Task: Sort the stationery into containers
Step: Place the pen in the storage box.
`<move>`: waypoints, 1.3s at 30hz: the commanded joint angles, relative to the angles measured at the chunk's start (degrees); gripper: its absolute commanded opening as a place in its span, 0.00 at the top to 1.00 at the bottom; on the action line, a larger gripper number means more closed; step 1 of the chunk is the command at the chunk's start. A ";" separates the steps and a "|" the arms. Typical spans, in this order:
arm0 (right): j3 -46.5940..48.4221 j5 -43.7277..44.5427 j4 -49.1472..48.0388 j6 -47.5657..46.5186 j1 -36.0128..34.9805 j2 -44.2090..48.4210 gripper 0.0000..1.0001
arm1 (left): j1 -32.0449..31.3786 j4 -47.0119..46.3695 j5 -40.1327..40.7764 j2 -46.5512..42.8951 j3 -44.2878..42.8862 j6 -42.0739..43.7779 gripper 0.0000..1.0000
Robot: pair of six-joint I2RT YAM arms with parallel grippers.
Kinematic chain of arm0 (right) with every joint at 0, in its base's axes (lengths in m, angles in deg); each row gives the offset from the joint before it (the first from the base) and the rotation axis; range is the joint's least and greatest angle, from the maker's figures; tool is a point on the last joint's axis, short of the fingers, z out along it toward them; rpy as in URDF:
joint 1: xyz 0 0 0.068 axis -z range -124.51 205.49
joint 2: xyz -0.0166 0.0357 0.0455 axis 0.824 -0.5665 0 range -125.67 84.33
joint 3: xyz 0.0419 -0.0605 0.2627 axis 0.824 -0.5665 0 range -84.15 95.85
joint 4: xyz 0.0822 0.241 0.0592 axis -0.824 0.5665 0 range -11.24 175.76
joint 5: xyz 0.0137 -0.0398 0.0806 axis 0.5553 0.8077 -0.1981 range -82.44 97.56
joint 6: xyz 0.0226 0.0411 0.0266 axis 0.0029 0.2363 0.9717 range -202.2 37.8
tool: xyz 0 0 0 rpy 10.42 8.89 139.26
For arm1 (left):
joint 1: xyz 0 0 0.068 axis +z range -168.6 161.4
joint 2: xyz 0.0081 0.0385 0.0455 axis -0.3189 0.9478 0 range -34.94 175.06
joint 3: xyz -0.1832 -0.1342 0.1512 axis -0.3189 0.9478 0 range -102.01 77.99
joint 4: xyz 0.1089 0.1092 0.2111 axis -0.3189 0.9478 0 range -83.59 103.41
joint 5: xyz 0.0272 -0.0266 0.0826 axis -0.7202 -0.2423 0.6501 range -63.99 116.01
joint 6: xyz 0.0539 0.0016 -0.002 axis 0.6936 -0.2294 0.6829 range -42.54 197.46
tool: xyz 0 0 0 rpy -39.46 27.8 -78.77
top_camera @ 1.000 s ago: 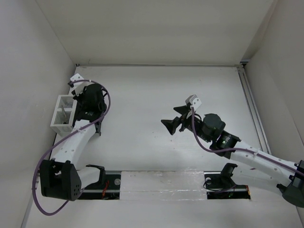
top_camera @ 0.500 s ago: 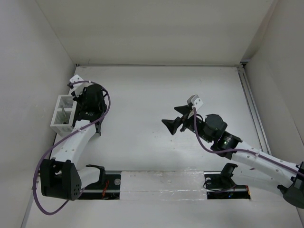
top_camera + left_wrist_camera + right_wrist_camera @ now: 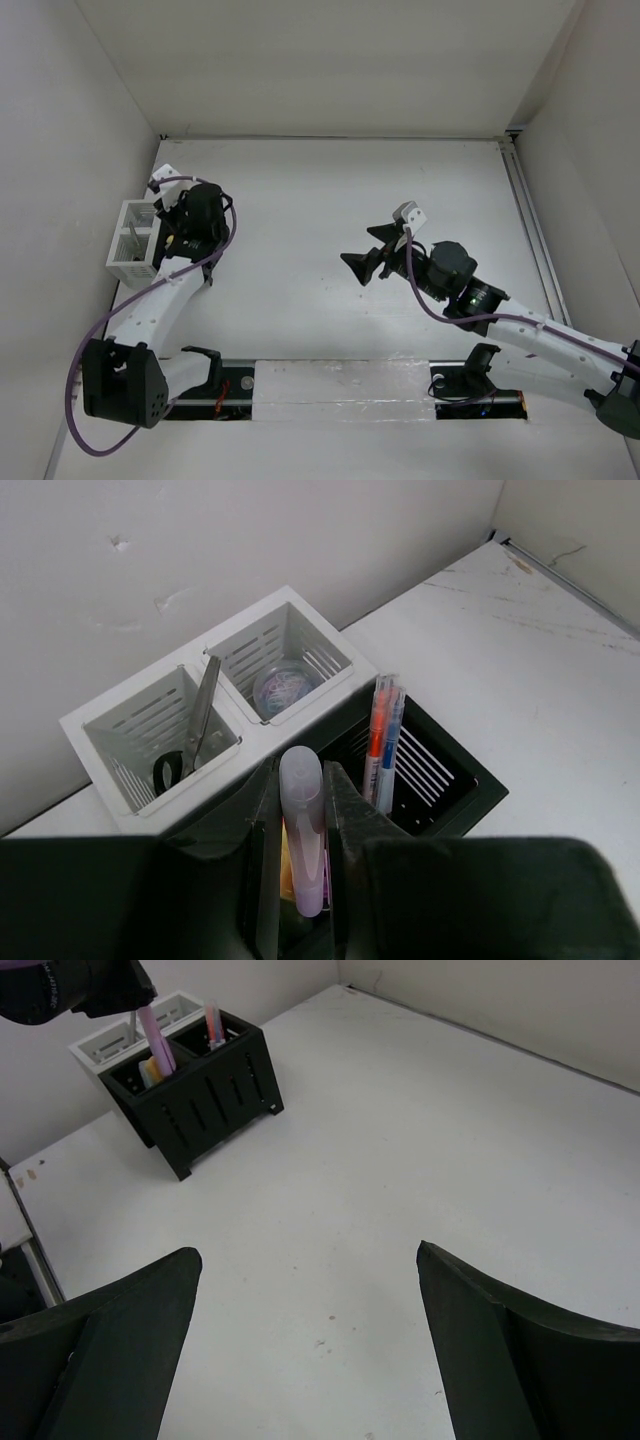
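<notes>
My left gripper (image 3: 300, 785) is shut on a purple highlighter (image 3: 302, 840) and holds it upright over the black organiser (image 3: 445, 780), its lower end down among yellow and orange highlighters. Orange and blue pens (image 3: 383, 735) stand in that box. The white organiser (image 3: 120, 695) beside it holds black-handled scissors (image 3: 198, 725) in one compartment and a round greyish-purple piece (image 3: 283, 686) in the other. In the right wrist view the black organiser (image 3: 205, 1085) and the held highlighter (image 3: 155, 1040) show far left. My right gripper (image 3: 310, 1290) is open and empty above bare table.
The organisers stand against the left wall, the white one (image 3: 135, 240) just left of my left gripper (image 3: 188, 232); the arm hides the black one from above. My right gripper (image 3: 365, 262) hovers mid-table. Walls enclose the table on three sides.
My left gripper has shifted slightly back toward me over the black organiser, still holding the purple highlighter. The right arm has barely moved.
</notes>
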 commanded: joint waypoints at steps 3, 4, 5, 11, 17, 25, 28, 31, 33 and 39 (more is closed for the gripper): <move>-0.15 -0.83 -3.56 0.46 0.40 1.45 0.05 | 0.04 -0.32 1.49 -1.65 1.22 1.06 1.00; -0.15 -0.83 -3.56 0.46 0.40 1.45 0.05 | 0.04 0.90 2.01 -1.03 0.69 -0.33 1.00; -0.67 -0.83 -3.56 0.46 0.40 1.97 0.05 | 0.04 0.92 2.01 -0.51 0.08 -0.35 1.00; -0.67 -0.83 -3.56 0.46 0.40 2.51 0.05 | 0.04 1.53 0.09 1.17 0.07 -0.96 0.91; -0.67 -0.83 -4.09 0.46 0.40 2.51 0.05 | 0.04 1.53 0.08 1.17 0.07 -0.96 0.88; -1.20 -0.83 -4.09 0.46 0.40 2.51 0.04 | 0.04 1.53 0.70 0.12 0.07 -1.67 0.27; -1.20 -0.83 -4.09 0.46 0.40 2.51 0.04 | 0.04 2.93 0.70 -2.08 -0.54 -2.28 0.20; -1.20 -0.83 -4.61 0.46 0.40 1.90 0.04 | 0.04 3.47 -0.44 -6.19 -1.07 -1.24 0.12; -1.20 -0.83 -4.62 0.46 0.40 1.89 0.04 | 0.04 4.17 -2.64 -8.57 -2.56 -0.27 0.01; -1.20 -0.83 -5.14 0.46 0.40 0.22 0.04 | 0.04 5.48 -6.32 -15.87 -3.88 0.27 0.00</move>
